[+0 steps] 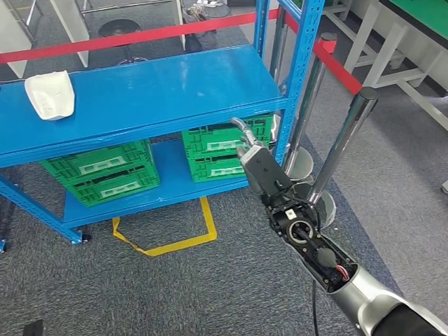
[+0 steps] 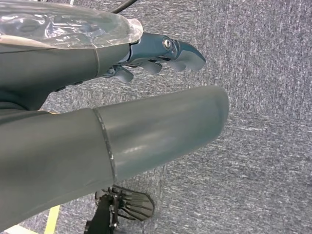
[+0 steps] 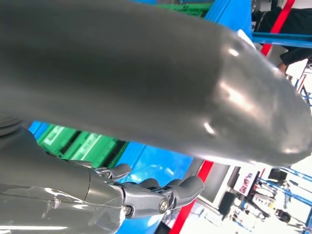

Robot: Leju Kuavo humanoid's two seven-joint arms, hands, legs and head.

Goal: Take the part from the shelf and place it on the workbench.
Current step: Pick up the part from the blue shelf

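The part (image 1: 50, 94), a pale white moulded piece, lies at the left end of the blue shelf's top board (image 1: 158, 91). My right hand (image 1: 253, 157) reaches out in front of the shelf's right corner post, well to the right of the part, with its fingers (image 3: 162, 195) stretched out and nothing in them. In the right wrist view the thick thumb (image 3: 147, 97) spans the picture. My left hand (image 2: 128, 136) hangs over grey carpet, its dark fingers (image 2: 165, 51) apart from the thumb and holding nothing.
Two stacks of green crates (image 1: 103, 171) (image 1: 225, 147) sit on the lower shelf board. Red barrier tape (image 1: 132, 38) runs behind the shelf to silver posts (image 1: 343, 143) on the right. A yellow outline (image 1: 169, 245) marks the carpet. A green-topped table (image 1: 423, 17) stands far right.
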